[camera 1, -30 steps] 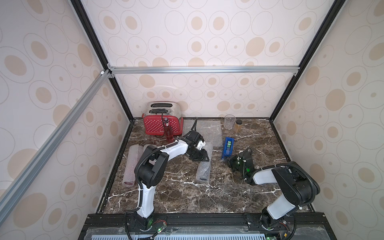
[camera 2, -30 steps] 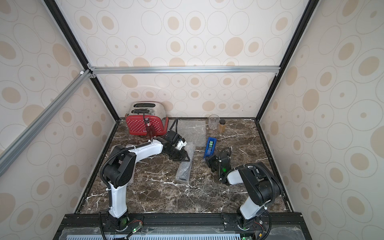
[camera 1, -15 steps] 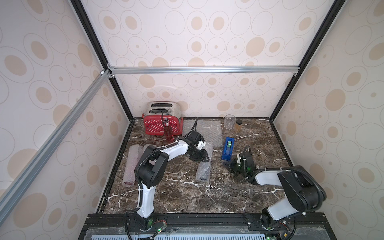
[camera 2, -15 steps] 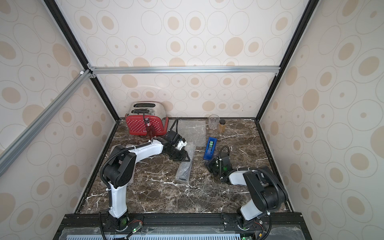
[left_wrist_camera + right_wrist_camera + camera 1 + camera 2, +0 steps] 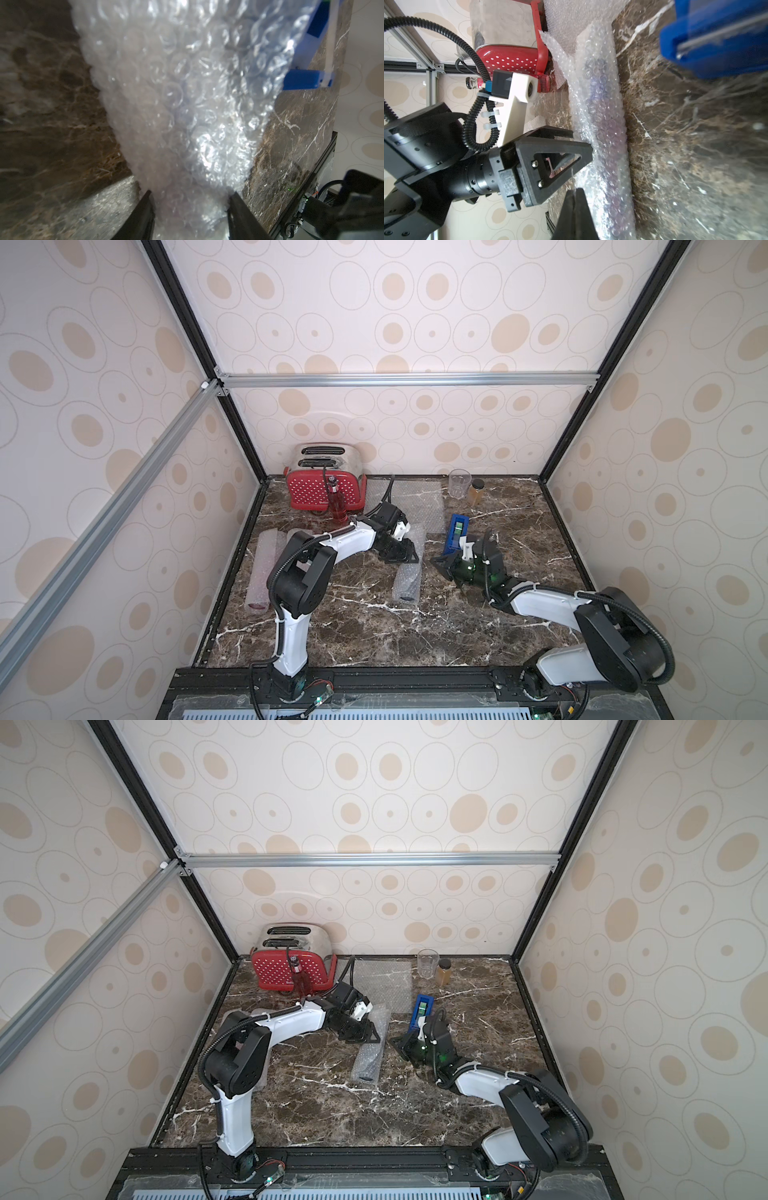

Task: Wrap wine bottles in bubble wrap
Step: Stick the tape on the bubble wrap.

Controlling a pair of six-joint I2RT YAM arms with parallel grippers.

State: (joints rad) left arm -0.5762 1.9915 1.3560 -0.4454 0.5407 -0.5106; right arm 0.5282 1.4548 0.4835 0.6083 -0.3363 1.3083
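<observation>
A bubble-wrapped bottle lies mid-table; purple shows through the wrap. My left gripper is part open around this roll near its far end, one finger on each side, also seen in a top view. My right gripper is shut, its tips close beside the roll just right of the left gripper. I cannot tell whether anything thin is pinched in it. A red wine bottle stands upright before the toaster. A flat bubble wrap sheet lies at the back.
A red toaster stands back left. A blue tape dispenser sits just behind the right gripper. A clear glass and an amber jar stand at the back. Wrapped pinkish rolls lie along the left edge.
My right gripper has slid left, closer to the wrapped bottle, and risen higher over the table. The left arm and the roll have stayed put.
</observation>
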